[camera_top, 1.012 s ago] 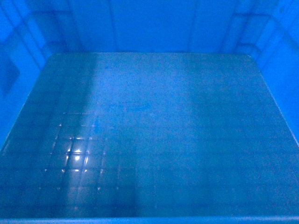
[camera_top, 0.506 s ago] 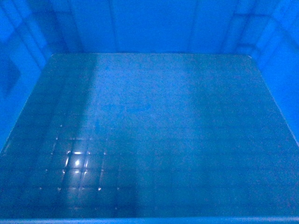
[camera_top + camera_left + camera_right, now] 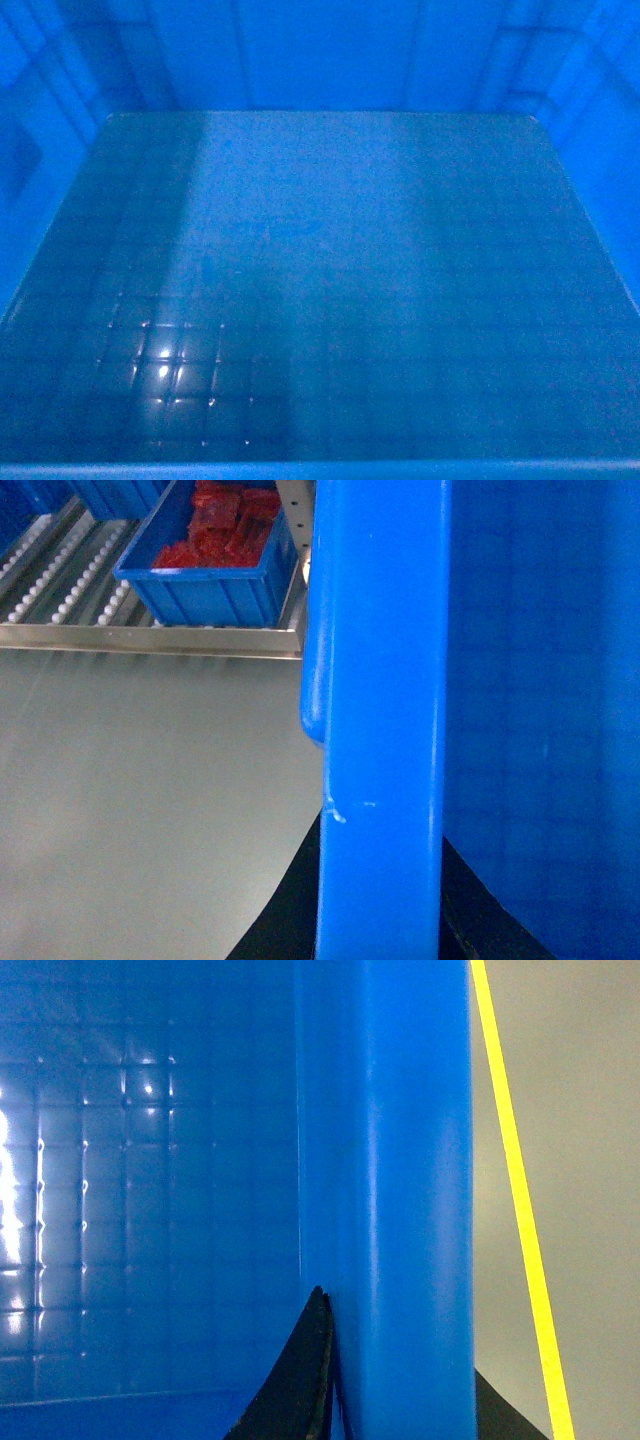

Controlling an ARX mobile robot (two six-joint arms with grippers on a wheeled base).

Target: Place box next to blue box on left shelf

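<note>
Head view is filled by the crate (image 3: 320, 280), its grid-patterned floor glinting at lower left. The left tool (image 3: 380, 920) straddles the crate's left rim (dark fingers on either side), clenched on it; the right tool (image 3: 400, 1400) likewise clamps the right rim. Beyond the left wall, a small blue bin (image 3: 205, 580) of red packets (image 3: 220, 525) sits on a roller shelf (image 3: 70, 590). A yellow floor line (image 3: 515, 1200) runs past the right wall.

One large bright-blue plastic crate with a grid-patterned floor (image 3: 320, 300) fills the head view. Ahead of the left end effector stands one smaller blue plastic bin holding red packets (image 3: 205, 565). Beside the right end effector runs one yellow floor line (image 3: 515, 1200).
</note>
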